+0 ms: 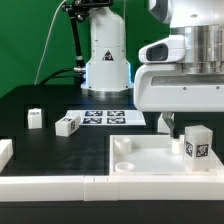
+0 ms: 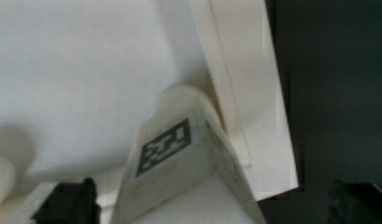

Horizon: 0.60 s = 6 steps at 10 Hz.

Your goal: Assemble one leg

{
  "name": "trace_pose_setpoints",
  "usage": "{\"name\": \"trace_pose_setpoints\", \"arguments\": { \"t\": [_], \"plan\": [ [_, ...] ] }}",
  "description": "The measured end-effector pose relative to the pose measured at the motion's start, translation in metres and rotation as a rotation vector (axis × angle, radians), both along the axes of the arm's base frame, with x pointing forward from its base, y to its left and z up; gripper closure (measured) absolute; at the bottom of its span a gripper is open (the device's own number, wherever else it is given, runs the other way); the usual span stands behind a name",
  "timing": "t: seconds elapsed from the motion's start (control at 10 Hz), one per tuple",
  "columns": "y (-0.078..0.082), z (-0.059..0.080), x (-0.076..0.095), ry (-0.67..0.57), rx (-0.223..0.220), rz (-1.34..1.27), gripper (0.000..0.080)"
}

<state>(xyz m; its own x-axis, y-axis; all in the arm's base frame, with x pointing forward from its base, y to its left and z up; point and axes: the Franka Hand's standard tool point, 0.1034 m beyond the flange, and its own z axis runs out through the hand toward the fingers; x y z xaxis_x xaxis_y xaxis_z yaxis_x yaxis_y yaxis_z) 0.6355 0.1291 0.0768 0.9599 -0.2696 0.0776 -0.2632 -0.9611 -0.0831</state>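
A leg (image 1: 197, 143), a small white post with a black-and-white tag, stands upright in the right part of the white tray (image 1: 140, 160). My gripper (image 1: 180, 126) hangs just above and behind it, jaws open. In the wrist view the leg (image 2: 170, 150) lies between my two dark fingertips (image 2: 72, 200), with a gap on each side, and my gripper (image 2: 209, 205) holds nothing. The tray's raised rim (image 2: 241, 80) runs beside the leg. Two more legs (image 1: 35, 117) (image 1: 68, 125) lie on the black table at the exterior view's left.
The marker board (image 1: 108, 117) lies in front of the robot base (image 1: 105, 60). Long white border bars run along the front (image 1: 50, 185) and the exterior view's left edge (image 1: 5, 152). The tray has round corner sockets (image 1: 122, 146).
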Motion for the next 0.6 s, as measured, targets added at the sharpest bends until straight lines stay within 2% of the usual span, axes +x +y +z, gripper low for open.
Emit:
{"name": "trace_pose_setpoints", "arguments": {
  "t": [0.5, 0.6],
  "plan": [
    [-0.008, -0.0004, 0.0004, -0.019, -0.056, 0.454, 0.0151],
    [-0.0086, -0.0004, 0.0005, -0.02, -0.058, 0.474, 0.0151]
  ]
}}
